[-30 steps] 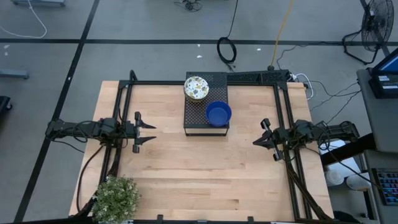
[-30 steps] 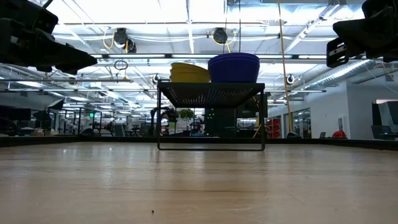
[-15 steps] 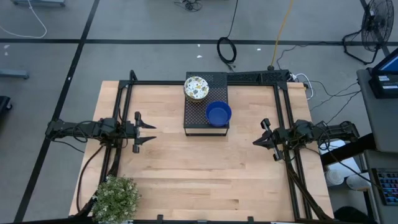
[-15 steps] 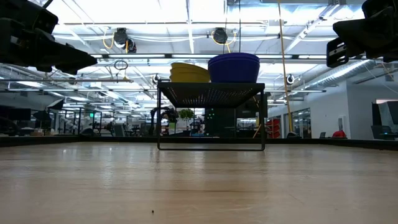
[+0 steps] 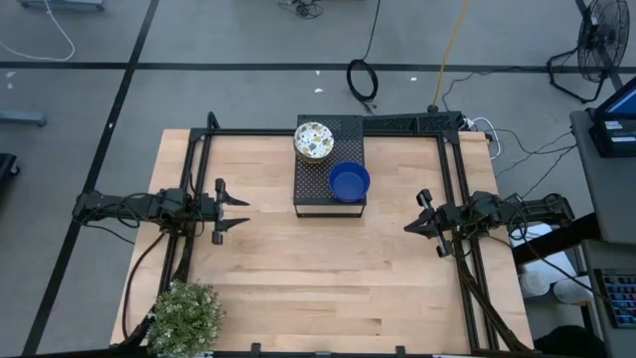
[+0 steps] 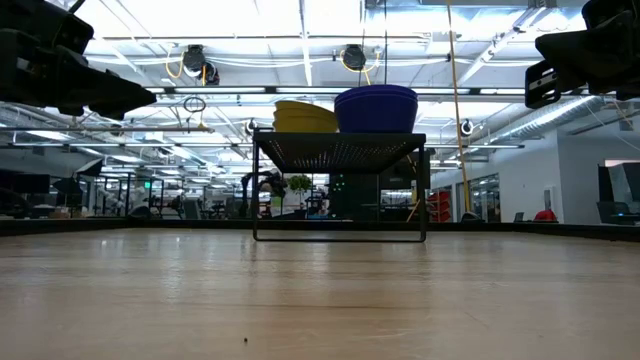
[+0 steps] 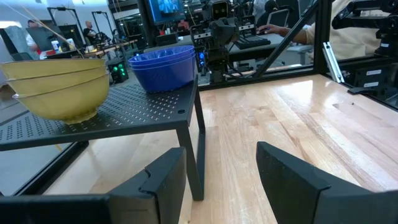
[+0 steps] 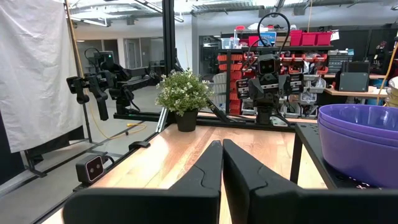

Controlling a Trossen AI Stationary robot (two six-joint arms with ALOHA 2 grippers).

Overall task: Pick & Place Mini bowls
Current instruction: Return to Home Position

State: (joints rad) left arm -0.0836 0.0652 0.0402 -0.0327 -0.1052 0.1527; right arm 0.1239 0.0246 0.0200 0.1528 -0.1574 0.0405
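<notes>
The white floral bowls sit stacked on the far left part of the black perforated shelf, which stands at the middle of the table's far edge; the blue bowls are stacked on the shelf's near right part, just beside the white stack; the left gripper hovers over the table's left side, well apart from both stacks, its fingers spread and empty; the right gripper hangs over the right side, also clear of the shelf, fingers pressed together, holding nothing.
</notes>
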